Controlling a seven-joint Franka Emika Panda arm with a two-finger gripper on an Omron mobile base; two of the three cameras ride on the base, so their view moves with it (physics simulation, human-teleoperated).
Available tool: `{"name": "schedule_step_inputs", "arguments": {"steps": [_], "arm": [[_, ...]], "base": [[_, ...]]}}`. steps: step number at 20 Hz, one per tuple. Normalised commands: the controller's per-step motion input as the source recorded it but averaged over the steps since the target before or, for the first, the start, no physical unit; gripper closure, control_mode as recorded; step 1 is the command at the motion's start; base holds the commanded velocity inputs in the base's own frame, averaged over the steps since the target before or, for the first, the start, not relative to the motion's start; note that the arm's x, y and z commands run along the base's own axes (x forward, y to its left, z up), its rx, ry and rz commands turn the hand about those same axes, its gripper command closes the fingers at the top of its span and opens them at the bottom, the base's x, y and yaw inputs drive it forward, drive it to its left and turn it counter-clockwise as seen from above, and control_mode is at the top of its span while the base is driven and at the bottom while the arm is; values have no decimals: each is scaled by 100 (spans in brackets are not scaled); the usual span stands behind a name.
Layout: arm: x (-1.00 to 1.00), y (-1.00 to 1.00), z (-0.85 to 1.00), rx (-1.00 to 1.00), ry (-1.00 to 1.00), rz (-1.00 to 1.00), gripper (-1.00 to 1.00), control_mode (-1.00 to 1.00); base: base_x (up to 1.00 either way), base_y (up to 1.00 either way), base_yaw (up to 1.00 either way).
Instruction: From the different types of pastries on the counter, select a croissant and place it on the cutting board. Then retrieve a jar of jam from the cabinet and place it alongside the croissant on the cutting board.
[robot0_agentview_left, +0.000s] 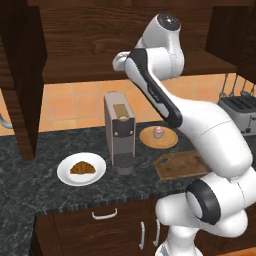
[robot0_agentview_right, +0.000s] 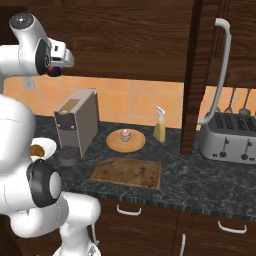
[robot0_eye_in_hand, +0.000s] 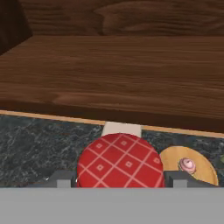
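1. Gripping the jar (robot0_eye_in_hand: 120, 159), the gripper (robot0_eye_in_hand: 120, 180) is clenched on it: one dark fingertip (robot0_eye_in_hand: 61, 178) sits against each side of the red checked lid, and the jar hangs in the air, well above the board (robot0_agentview_right: 127, 172) and to its left.
2. Judging by its look, the jar is rigid, smooth and breakable, fairly heavy for its size, and liable to slip or twist. A hold across the lid or just under it seems best, squarely opposed and kept upright.
3. Lying on the counter (robot0_agentview_right: 200, 185), the board is bare.
4. Sitting left of the board, beyond the coffee machine (robot0_agentview_left: 119, 127), the croissant (robot0_agentview_left: 82, 167) lies on a white plate (robot0_agentview_left: 64, 172). It looks light, soft and flaky, so a gentle pinch across its thick middle should suit.
5. Standing just behind the board, the cupcake (robot0_agentview_right: 125, 135) rests on a round wooden plate (robot0_agentview_right: 114, 144).
6. Spanning the wall above and behind the board, the cabinet (robot0_eye_in_hand: 131, 74) shows bare planks.
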Motion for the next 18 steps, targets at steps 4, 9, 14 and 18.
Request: {"name": "schedule_step_inputs", "arguments": {"steps": [4,9,14,18], "arm": [[-99,-2,3,0,0,-5,100,-100],[-85,-10,0,0,0,-18,100,-100],[-29,-11,-1,0,0,-37,100,-100],[-22,-19,-1,0,0,-36,100,-100]], "base": [[0,0,0],[0,0,0],[0,0,0],[0,0,0]]}}
